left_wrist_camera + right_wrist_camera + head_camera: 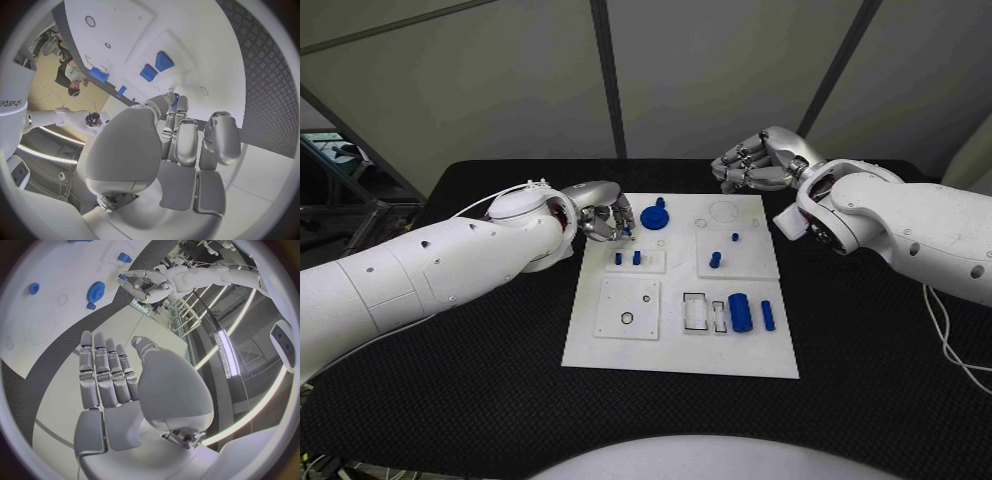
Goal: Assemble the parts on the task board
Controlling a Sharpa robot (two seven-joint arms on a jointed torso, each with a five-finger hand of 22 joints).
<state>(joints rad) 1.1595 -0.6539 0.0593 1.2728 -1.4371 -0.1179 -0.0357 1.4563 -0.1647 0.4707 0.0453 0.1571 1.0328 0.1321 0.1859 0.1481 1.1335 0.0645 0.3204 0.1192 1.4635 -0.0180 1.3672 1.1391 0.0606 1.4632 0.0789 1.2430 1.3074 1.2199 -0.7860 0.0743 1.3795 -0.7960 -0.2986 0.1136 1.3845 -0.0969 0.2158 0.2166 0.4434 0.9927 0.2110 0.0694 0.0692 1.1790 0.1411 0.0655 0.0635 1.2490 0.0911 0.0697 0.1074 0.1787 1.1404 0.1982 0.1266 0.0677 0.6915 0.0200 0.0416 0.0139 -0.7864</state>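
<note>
The white task board point(682, 345) lies in the middle of the table. My left hand point(603, 222) hovers over its far-left corner and pinches a small blue part point(177, 100) between thumb and fingertip. A blue gear point(655, 216) stands just right of that hand. Two short blue pegs point(629, 258) stand in a plate below it, and two more pegs point(715, 259) sit further right. A blue cylinder point(740, 312) and a slim blue bar point(766, 311) lie at the right. My right hand point(759, 160) hangs above the board's far edge, its fingers point(103, 370) straight and holding nothing.
The black table point(473, 380) surrounds the board on all sides. A square plate with an oval hole point(629, 308) and a frame with narrow slots point(704, 312) sit on the board's front half. A thin ring outline point(723, 211) marks the far right corner.
</note>
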